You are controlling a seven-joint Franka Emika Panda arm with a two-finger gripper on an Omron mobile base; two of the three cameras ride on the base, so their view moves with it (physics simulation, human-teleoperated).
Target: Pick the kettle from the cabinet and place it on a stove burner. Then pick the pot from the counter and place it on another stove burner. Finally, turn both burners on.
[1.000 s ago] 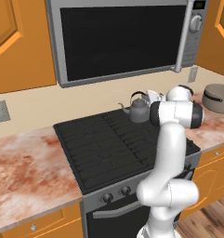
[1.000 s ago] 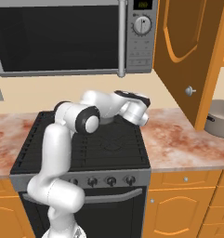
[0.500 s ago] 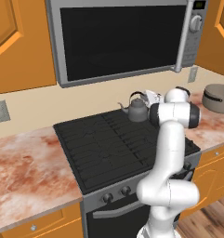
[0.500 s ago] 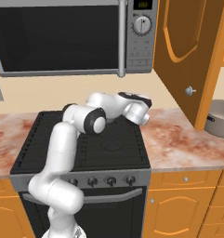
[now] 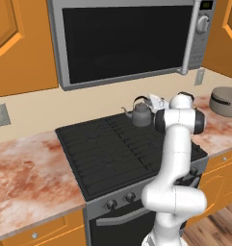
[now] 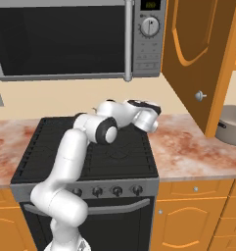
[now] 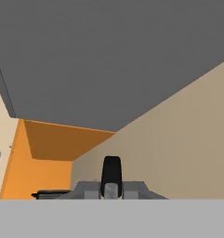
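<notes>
The dark grey kettle (image 5: pixel 141 114) is at the rear right burner of the black stove (image 5: pixel 103 153), its base level with the grate. My gripper (image 5: pixel 149 100) reaches in from the right and is shut on the top of the kettle's arched handle. In the hand view that dark handle (image 7: pixel 111 171) stands between my closed fingertips, and the gripper (image 7: pixel 111 188) points up at the microwave's underside. In the right base view my hand (image 6: pixel 147 115) hangs over the stove's (image 6: pixel 119 152) back right corner and hides the kettle. The grey pot (image 5: pixel 225 101) (image 6: pixel 231 125) sits on the counter (image 6: pixel 188 152) far to the right.
A microwave (image 5: pixel 122 38) hangs low over the stove. An open orange cabinet door (image 6: pixel 188 49) juts out above the counter between the stove and the pot. Dark knobs (image 6: pixel 106 191) line the stove's steel front. More counter (image 5: pixel 26 178) lies left of the stove.
My elbow has swung a little to the right over the stove. The hand and the kettle have stayed almost where they were at the rear right burner.
</notes>
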